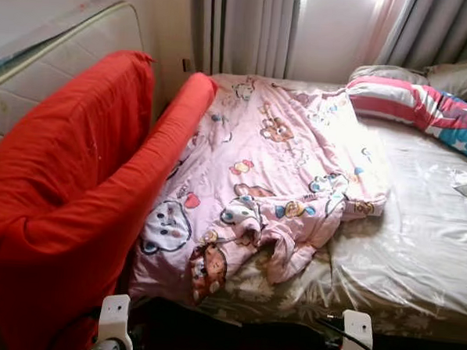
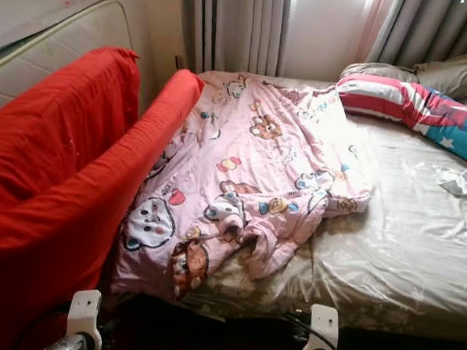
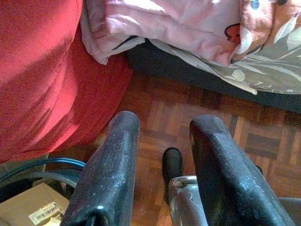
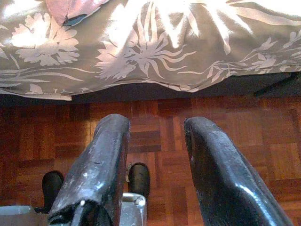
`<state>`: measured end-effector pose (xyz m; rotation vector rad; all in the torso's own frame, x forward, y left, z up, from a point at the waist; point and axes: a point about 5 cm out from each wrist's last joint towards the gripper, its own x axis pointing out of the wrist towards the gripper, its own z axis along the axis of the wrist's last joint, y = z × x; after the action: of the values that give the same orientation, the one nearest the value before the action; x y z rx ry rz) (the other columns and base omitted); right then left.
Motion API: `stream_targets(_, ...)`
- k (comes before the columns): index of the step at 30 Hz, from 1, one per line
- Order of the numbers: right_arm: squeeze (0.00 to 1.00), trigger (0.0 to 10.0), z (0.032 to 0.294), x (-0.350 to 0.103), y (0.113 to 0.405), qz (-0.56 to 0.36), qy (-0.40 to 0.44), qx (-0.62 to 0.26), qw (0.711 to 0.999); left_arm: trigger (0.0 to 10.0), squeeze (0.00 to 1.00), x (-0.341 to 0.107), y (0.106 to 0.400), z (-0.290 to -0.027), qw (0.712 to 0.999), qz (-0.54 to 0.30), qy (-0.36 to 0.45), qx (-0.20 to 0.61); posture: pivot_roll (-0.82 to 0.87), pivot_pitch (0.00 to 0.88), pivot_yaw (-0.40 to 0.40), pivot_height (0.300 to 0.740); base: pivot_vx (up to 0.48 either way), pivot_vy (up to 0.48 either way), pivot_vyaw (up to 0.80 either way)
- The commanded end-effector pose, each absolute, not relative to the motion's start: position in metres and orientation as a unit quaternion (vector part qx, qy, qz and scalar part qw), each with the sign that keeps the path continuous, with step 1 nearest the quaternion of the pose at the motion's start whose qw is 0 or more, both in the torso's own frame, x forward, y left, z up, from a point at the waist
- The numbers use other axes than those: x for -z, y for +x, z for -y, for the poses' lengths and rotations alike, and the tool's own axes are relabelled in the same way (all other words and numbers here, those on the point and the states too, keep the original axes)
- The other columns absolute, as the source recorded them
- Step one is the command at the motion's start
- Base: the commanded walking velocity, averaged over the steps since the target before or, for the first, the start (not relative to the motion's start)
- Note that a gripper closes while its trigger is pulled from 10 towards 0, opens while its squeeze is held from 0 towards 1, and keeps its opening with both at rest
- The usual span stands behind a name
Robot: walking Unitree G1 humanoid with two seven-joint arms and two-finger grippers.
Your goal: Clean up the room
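bed at the foot end, seen from the head camera. the pink quilt (image 1: 273,169) lies rumpled and slanted across the left half of the bed (image 1: 417,255), its near corner bunched and hanging toward the foot edge, its left side pressed against the red cushion (image 1: 67,205). expect it to be soft, padded, light but bulky and floppy; you would do best to pinch a thick fold at the near bunched corner, since a thin edge may slip. the sheet is smooth with a pale leaf print. a striped pillow (image 1: 425,107) rests at the far right. the left claw (image 3: 162,141) and right claw (image 4: 155,141) hang low over the wooden floor (image 4: 263,141), both parted and holding nothing.
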<state>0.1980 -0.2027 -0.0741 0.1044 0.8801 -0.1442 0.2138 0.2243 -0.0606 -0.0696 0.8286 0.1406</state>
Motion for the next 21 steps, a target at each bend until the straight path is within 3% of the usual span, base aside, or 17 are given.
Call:
stream_targets(1, 0.00, 10.0, 0.2044, 0.0727, 0.2000, -0.421, 0.049, 0.073, 0.903, 10.0, 0.00, 0.0604, 0.2138, -0.2248, 0.913, -0.402, -0.032, -0.064, 0.01, 0.000, 0.004, 0.740, 0.000, 0.000, 0.00)
stream_targets(6, 0.00, 10.0, 0.2053, 0.0724, 0.2002, -0.420, 0.040, 0.075, 0.904, 10.0, 0.00, 0.0606, 0.2136, -0.2247, 0.913, -0.403, -0.032, -0.063, 0.01, 0.000, 0.004, 0.740, 0.000, 0.000, 0.00)
stream_targets(12, 0.00, 10.0, 0.2052, 0.0721, 0.2003, -0.416, 0.040, 0.075, 0.906, 10.0, 0.00, 0.0606, 0.2134, -0.2247, 0.913, -0.403, -0.027, -0.059, 0.00, 0.000, 0.006, 0.740, 0.000, 0.000, 0.80)
stream_targets(21, 0.00, 10.0, 0.2043, 0.0730, 0.1989, -0.417, 0.048, 0.078, 0.904, 10.0, 0.00, 0.0610, 0.2125, -0.2252, 0.912, -0.404, -0.025, -0.058, 0.00, 0.000, 0.010, 0.740, 0.000, 0.000, 0.00)
